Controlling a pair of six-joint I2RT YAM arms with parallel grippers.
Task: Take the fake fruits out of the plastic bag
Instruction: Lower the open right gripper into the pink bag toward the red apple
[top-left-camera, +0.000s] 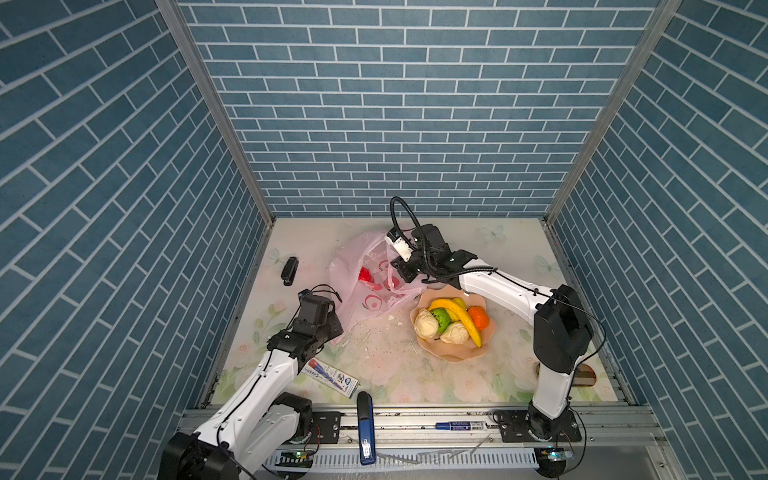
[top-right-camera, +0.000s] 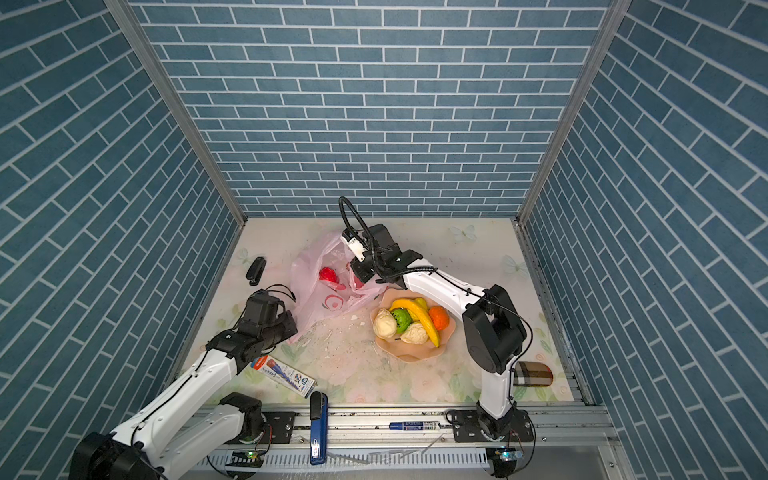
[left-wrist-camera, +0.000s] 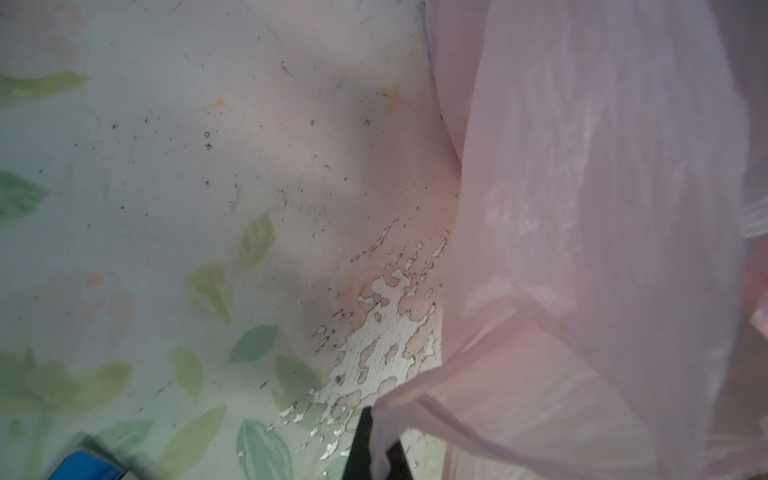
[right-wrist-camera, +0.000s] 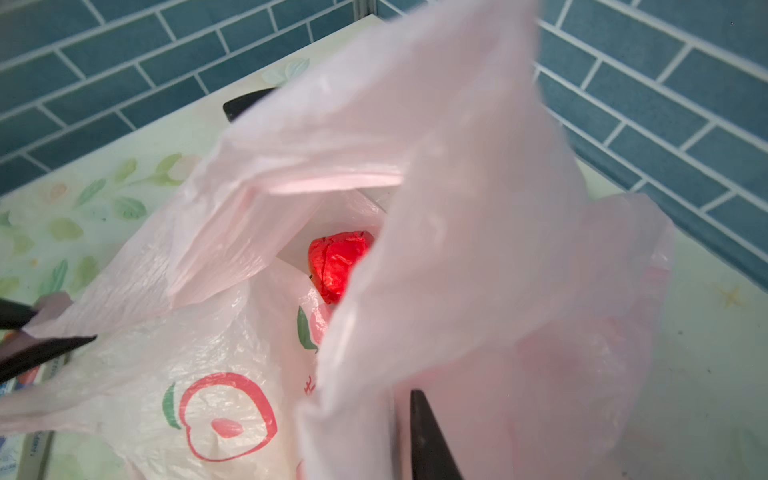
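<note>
The red fruit, glossy and creased, lies deep inside the plastic bag, a thin, crinkly, translucent pink film. My left jaws pinch the bag's handle, I judge to hold its mouth stretched open. My right jaws sit at that mouth; they are slightly spread. Just beside the bag, a scalloped plate holds the freed fake fruits.

Floral tabletop, pink plastic bag, peach plate, black stapler, printed carton
</note>
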